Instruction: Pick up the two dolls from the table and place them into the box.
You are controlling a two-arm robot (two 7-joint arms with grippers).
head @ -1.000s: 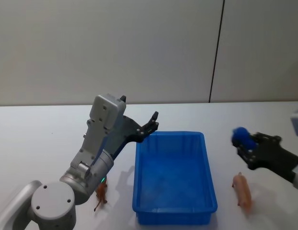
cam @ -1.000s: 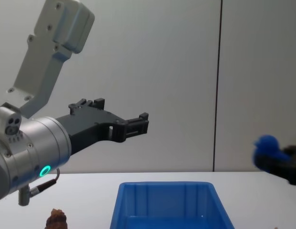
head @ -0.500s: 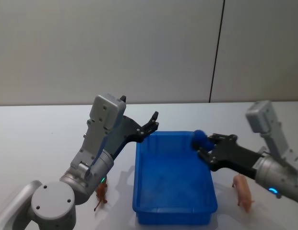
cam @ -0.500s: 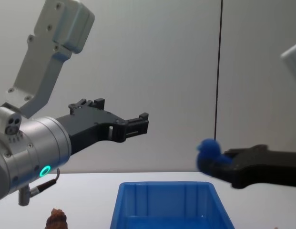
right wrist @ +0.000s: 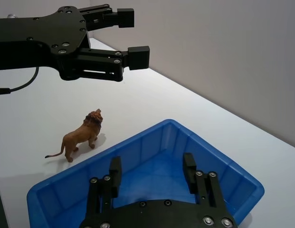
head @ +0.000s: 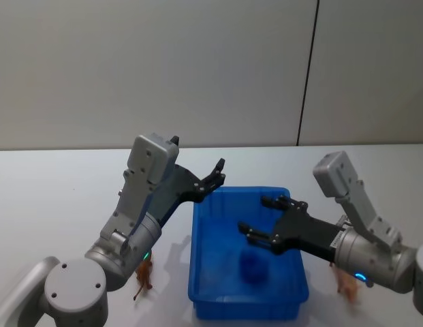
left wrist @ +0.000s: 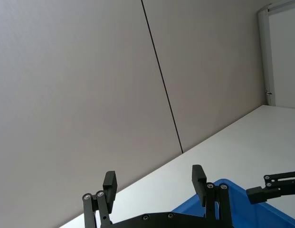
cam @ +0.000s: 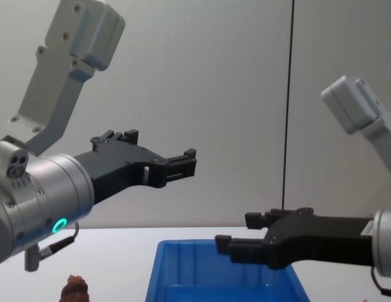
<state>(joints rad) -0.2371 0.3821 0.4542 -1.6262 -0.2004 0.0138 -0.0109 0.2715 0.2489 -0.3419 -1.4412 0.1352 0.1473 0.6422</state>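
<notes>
Hanging spread above the box (head: 245, 308), the right hand (head: 253, 214) tops the blue doll (head: 253, 266) inside (axis unreadable); left hand (head: 218, 174) spread too.

Blue doll (head: 253, 266), blurred, inside the box (head: 245, 308)

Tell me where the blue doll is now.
In the head view, the blue doll is inside the box, toward its near end, just under the open right gripper.
</notes>
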